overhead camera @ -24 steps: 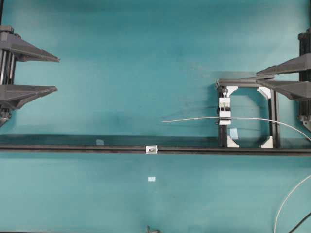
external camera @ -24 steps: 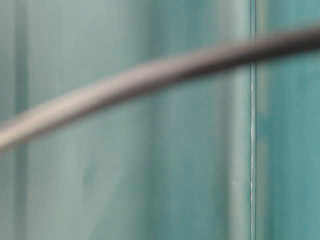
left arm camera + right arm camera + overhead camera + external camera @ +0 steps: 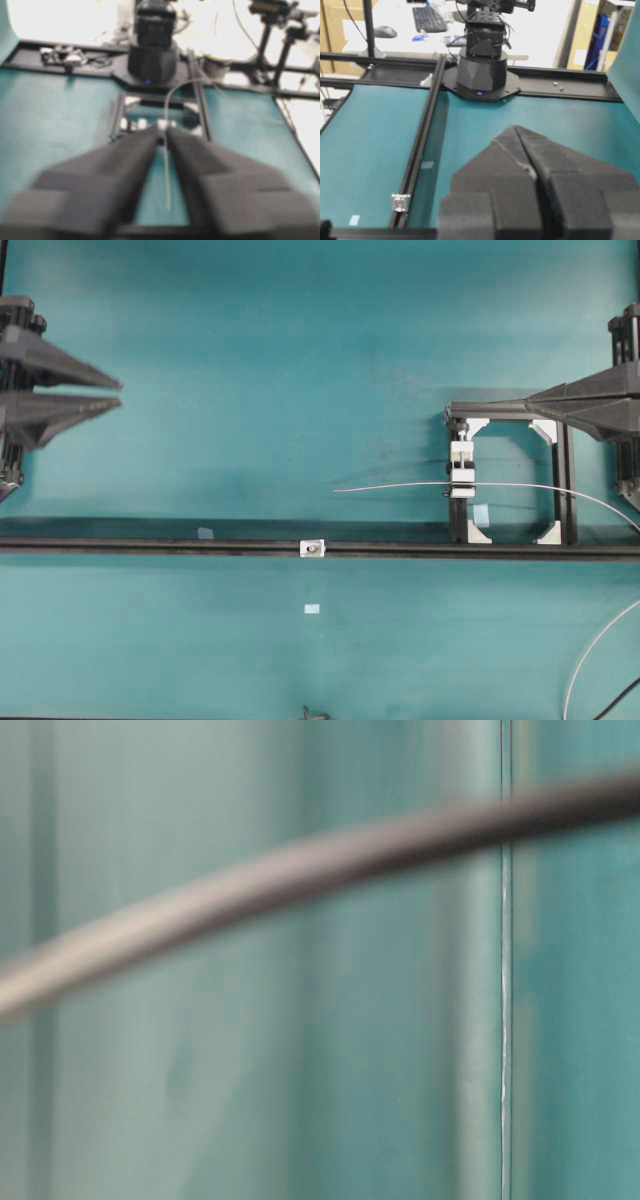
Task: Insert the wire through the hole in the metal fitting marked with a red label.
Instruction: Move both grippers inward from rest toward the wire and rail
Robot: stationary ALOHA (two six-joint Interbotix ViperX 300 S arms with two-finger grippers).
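The thin whitish wire (image 3: 400, 486) lies on the teal mat, its free end pointing left, and runs right through a white clamp block (image 3: 461, 470). The small silvery metal fitting (image 3: 313, 548) sits on the black rail (image 3: 150, 546), its hole (image 3: 314, 549) a dark dot. I see no red label. My left gripper (image 3: 121, 394) hovers at the far left, a narrow gap between its fingers, holding nothing. In the left wrist view the wire (image 3: 166, 170) shows far ahead through that gap. My right gripper (image 3: 529, 401) is shut and empty above the clamp frame's back corner. The right wrist view shows the fitting (image 3: 400, 202).
A black frame (image 3: 565, 480) with white corner pieces carries the clamp block on its left bar. Pale paper squares (image 3: 312, 609) lie on the mat and by the rail. The wire loops off the right edge (image 3: 590, 660). A blurred grey strand (image 3: 300, 870) crosses close to the table-level lens.
Both grippers have closed in: the left from wide apart to a narrow gap, the right fully together. The wire and fitting have not moved.
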